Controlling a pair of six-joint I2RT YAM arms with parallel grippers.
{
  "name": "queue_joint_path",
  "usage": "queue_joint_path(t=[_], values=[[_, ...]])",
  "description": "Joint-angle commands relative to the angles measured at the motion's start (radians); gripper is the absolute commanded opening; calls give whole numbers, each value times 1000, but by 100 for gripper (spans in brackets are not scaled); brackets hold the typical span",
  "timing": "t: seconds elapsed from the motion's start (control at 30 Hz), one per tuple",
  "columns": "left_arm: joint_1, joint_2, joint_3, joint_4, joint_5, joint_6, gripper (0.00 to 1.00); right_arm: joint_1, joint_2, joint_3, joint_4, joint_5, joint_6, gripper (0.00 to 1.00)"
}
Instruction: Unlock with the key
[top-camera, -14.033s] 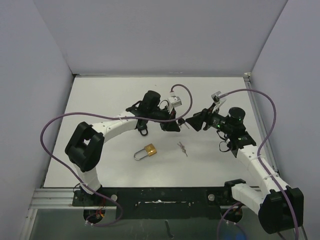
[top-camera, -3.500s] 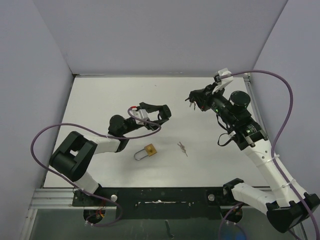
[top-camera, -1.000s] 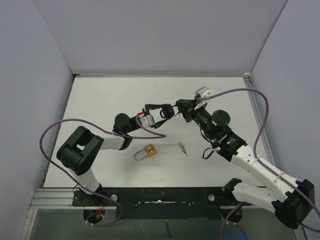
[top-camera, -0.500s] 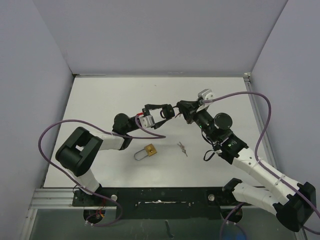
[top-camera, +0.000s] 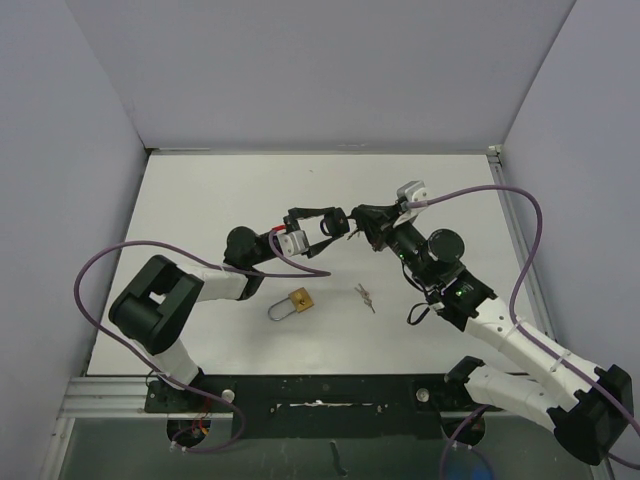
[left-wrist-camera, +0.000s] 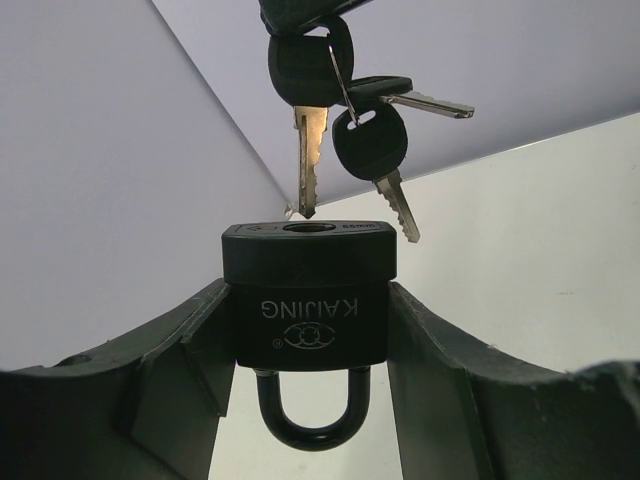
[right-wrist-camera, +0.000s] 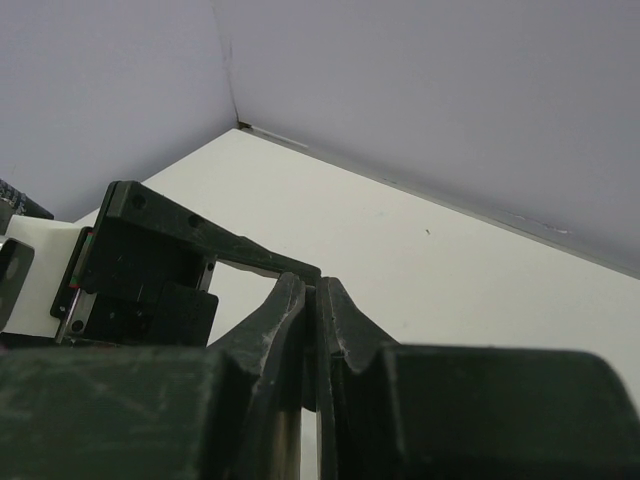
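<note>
Within left gripper, black padlock; key tip just above keyhole

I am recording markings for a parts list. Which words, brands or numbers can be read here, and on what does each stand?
"KAIJING": on the black metal padlock between the left fingers, upside down in the left wrist view.
Fine engraving on its top face: too small to read.
The small brass padlock: nothing legible.
</note>
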Motion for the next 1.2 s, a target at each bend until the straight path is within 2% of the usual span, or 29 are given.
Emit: queue_joint_path(t=[0.0, 1.17], values=[[-2, -68, 25, 123, 0, -5, 0, 13, -24, 2, 83, 3, 15, 0], [-3, -83, 27, 123, 15, -3, 0, 24, 9, -2, 103, 6, 37, 0]])
